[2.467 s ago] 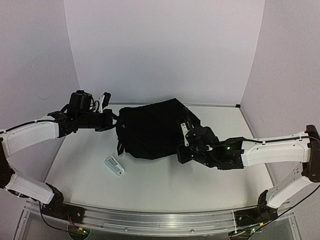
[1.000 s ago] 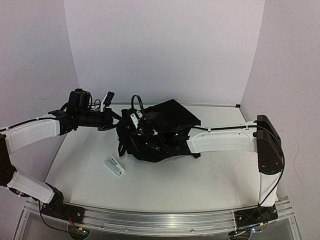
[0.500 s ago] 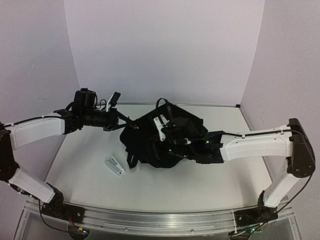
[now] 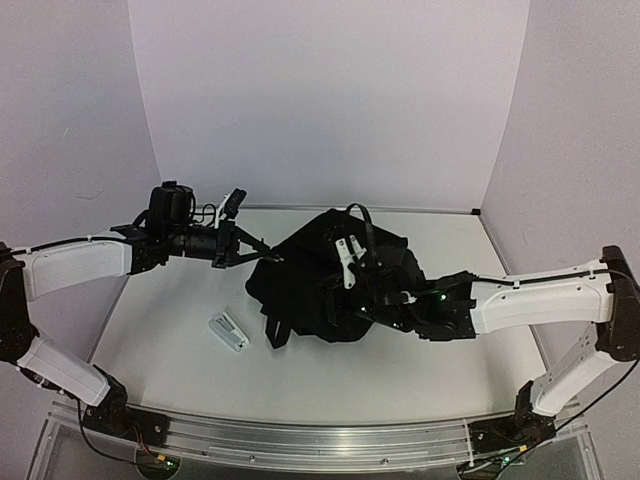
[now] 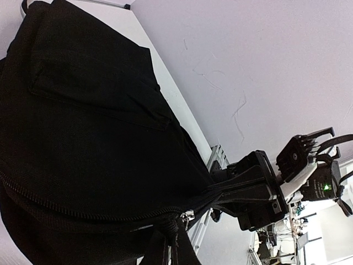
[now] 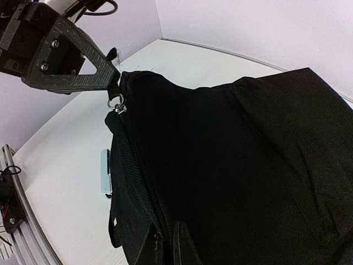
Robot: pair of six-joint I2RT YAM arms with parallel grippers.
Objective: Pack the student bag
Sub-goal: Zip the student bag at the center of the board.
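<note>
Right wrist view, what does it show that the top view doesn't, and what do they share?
Only the right wrist view shows the metal zip ring at the backpack corner, right by the left gripper tip. Only the top view shows the left arm and the right arm full length. Both show the black backpack, the left gripper at its edge, and a small white item on the table.

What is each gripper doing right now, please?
Left gripper: closed, pinching an edge of the student bag.
Right gripper: closed on the student bag's fabric.
</note>
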